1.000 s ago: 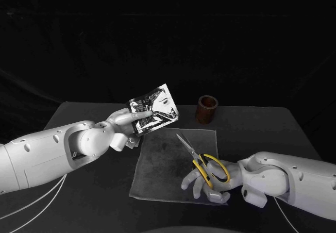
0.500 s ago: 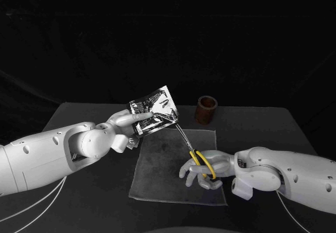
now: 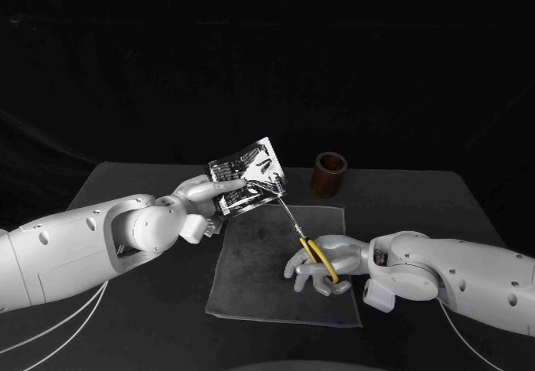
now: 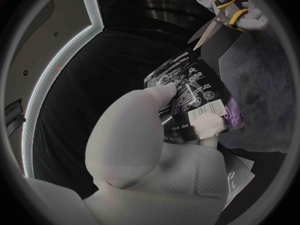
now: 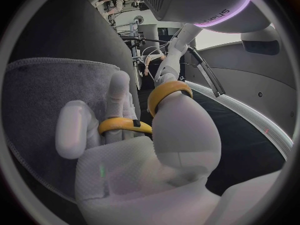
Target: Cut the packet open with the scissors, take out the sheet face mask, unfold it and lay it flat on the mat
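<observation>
Fingers (image 3: 227, 184) of my left hand (image 3: 204, 195) are pinching the packet (image 3: 252, 176) by its left edge, holding it tilted in the air above the mat's (image 3: 262, 290) far left corner. I am watching the scissors (image 3: 303, 240) pointing up at the packet's near edge; whether the tips are touching it I cannot tell. My right hand (image 3: 325, 267) is gripping the yellow loops, fingers curled through them, above the mat. A brown cylinder (image 3: 330, 175) is standing upright on the table (image 3: 446, 209) behind the mat's far right corner.
</observation>
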